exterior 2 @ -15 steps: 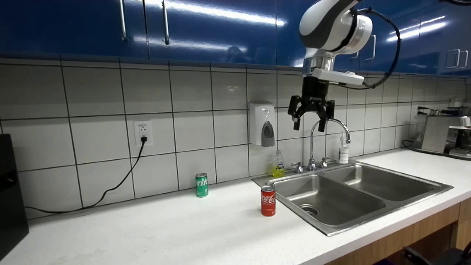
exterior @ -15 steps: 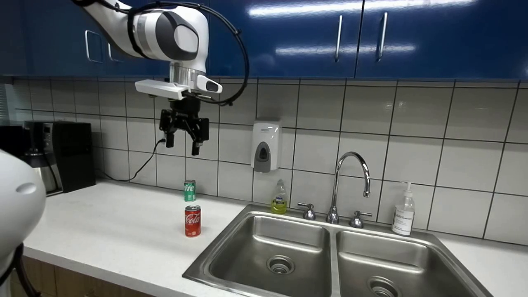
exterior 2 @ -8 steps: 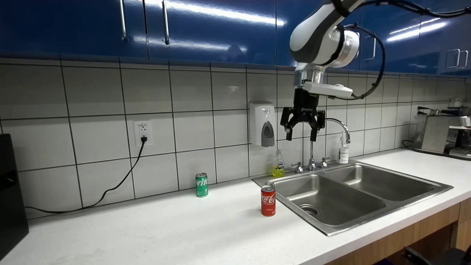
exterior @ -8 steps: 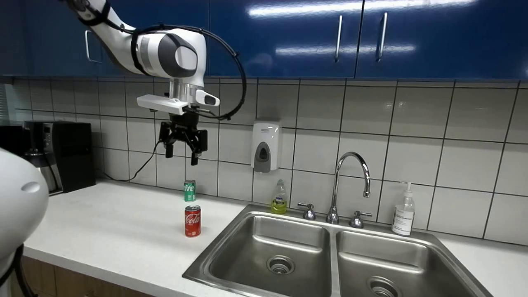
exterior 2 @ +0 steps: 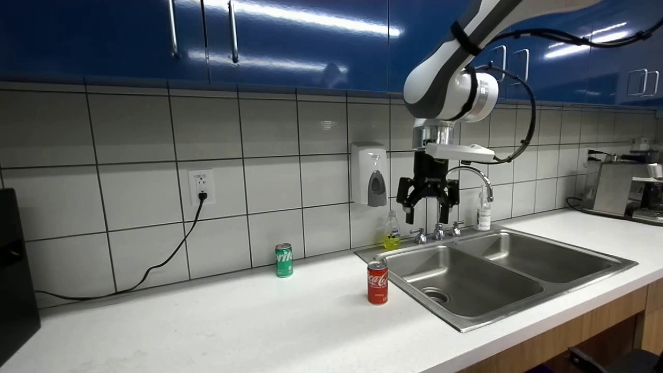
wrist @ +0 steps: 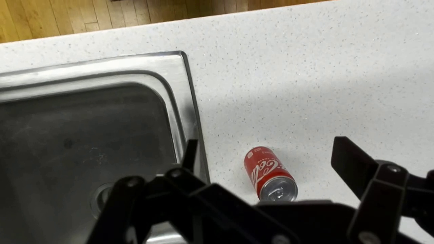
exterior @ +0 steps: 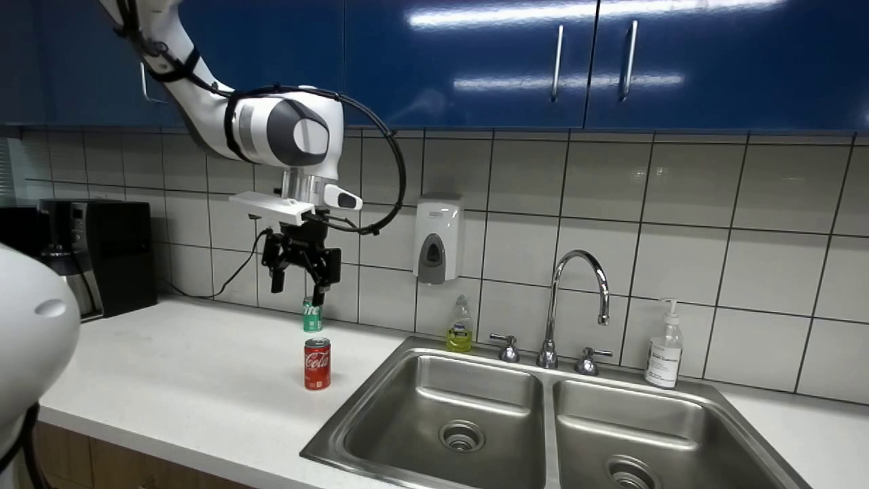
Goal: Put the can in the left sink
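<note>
The red can [exterior: 317,365] stands upright on the counter, just left of the sink; it also shows in an exterior view [exterior 2: 377,283]. In the wrist view the red can [wrist: 268,169] lies between my fingers in the picture, its silver top partly behind the gripper body. The left sink [exterior: 400,435], a steel basin with a round drain, is beside it; it also shows in an exterior view [exterior 2: 471,285] and in the wrist view [wrist: 135,128]. My gripper [exterior: 297,295] is open and empty, pointing down, in the air above the can [exterior 2: 427,220].
A green can [exterior: 312,316] stands near the tiled wall. A yellow dish soap bottle [exterior: 459,327], the faucet [exterior: 551,319] and a white soap bottle [exterior: 664,353] line the sink's back edge. The right basin [exterior: 631,414] adjoins. A black appliance [exterior: 115,255] stands at the far left.
My gripper has come down toward the counter, and in an exterior view it has also shifted slightly left. It has stayed open. The cans have not moved.
</note>
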